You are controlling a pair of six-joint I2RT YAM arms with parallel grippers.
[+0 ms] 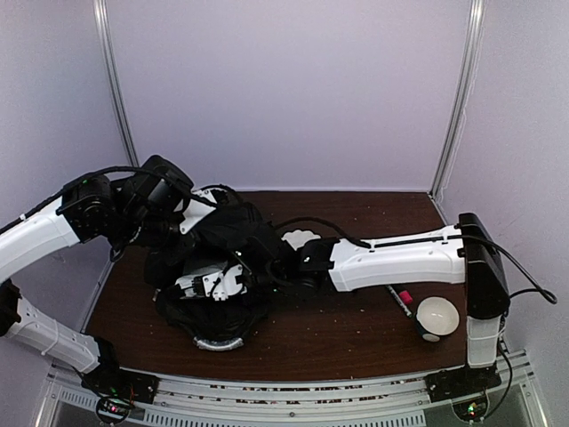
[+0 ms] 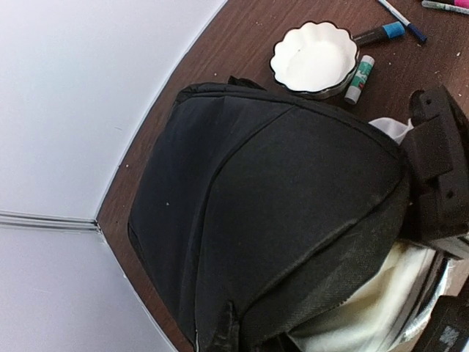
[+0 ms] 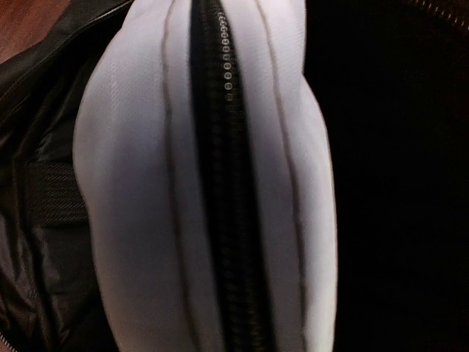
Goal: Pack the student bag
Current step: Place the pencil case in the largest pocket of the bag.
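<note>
Table [image 1: 356,334]: bowl [image 2: 314,57], pens [image 2: 381,33] by bag [image 2: 278,220]; L gripper [image 1: 203,203] closed; R gripper [image 1: 213,283] unclear behind pouch [image 3: 146,220].

Black bag [image 2: 278,220], plain matte weave, mid-frame. White pouch [image 3: 132,205], thin grey seams, black zip [image 3: 227,183] down the middle. White bowl [image 2: 314,59], dark rim, top of frame. Green-and-white glue stick [image 2: 360,78] beside it; dark marker [image 2: 379,33], blue cap. Dark brown wood-grain table [image 1: 356,334]. White-and-black arms [image 1: 400,258]; pale lilac walls [image 1: 293,89].

table [image 1: 338,336]: brown wood | on it: student bag [image 2: 256,220], bowl [image 2: 311,60], glue stick [image 2: 360,79], pens [image 2: 382,33]
</note>
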